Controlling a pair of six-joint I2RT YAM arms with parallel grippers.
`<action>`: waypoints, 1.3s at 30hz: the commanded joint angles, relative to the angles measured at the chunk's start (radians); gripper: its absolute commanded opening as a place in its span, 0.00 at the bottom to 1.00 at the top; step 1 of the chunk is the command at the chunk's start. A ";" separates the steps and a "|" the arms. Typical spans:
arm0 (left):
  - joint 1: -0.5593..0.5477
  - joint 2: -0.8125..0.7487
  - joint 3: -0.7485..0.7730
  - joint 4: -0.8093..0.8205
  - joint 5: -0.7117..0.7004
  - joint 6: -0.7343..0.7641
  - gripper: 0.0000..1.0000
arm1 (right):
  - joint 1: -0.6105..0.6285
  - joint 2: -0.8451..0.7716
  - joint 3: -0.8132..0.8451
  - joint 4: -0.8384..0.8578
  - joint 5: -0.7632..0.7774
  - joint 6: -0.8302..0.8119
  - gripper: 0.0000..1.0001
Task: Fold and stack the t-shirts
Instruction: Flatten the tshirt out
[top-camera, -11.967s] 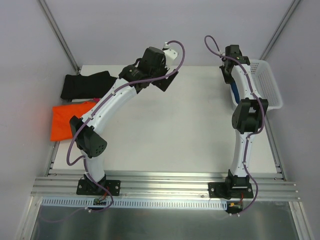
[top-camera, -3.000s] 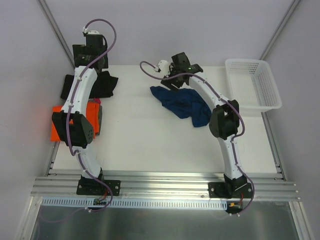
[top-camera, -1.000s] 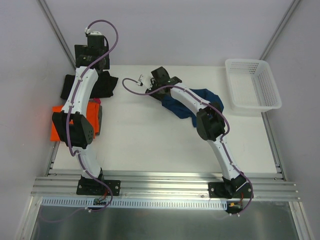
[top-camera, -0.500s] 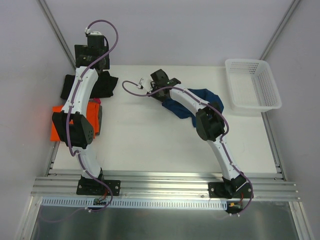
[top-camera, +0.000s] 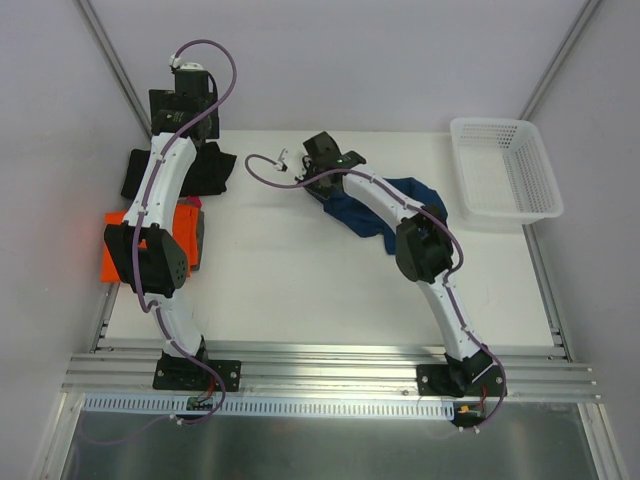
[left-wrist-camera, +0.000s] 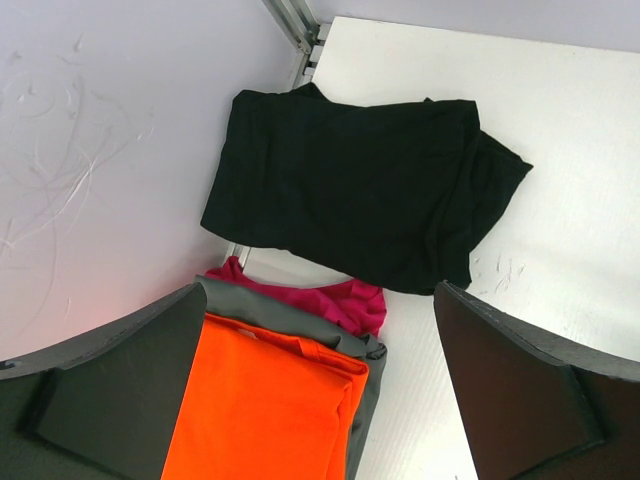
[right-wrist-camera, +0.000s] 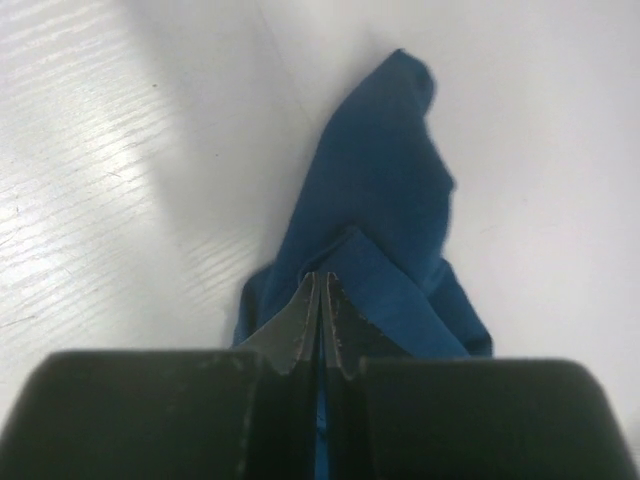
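**Overhead view.** The navy blue t-shirt (top-camera: 352, 214) is seen crumpled on the tabletop (top-camera: 300, 280), in the upper centre of the frame. It is partly covered by the right arm (top-camera: 443, 300). A white lattice basket (top-camera: 505, 165) is set at the upper right, apart from that shirt.

**Right wrist view.** The jaws of the right gripper (right-wrist-camera: 320, 285) are shown together, clamped on a raised fold of the blue cloth.

**Left wrist view.** The left gripper (left-wrist-camera: 320, 400) is held above the upper left corner of the tabletop. Its jaws are wide apart and nothing is held between them. The black t-shirt (left-wrist-camera: 350, 190) is laid flat in the upper middle of the frame. Just below it, at the lower left, the orange t-shirt (left-wrist-camera: 265, 405) is seen folded on top of a grey cloth (left-wrist-camera: 300, 322) and a magenta cloth (left-wrist-camera: 320, 300).
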 joint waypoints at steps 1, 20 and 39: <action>-0.008 -0.034 0.037 0.002 0.006 -0.017 0.99 | -0.022 -0.159 0.084 0.009 0.006 -0.018 0.01; -0.044 0.051 -0.054 -0.135 0.651 -0.019 0.99 | -0.134 -0.297 0.099 0.092 0.196 -0.184 0.01; -0.162 0.361 0.207 -0.161 0.932 -0.059 0.99 | -0.190 -0.582 0.186 0.201 0.296 -0.241 0.01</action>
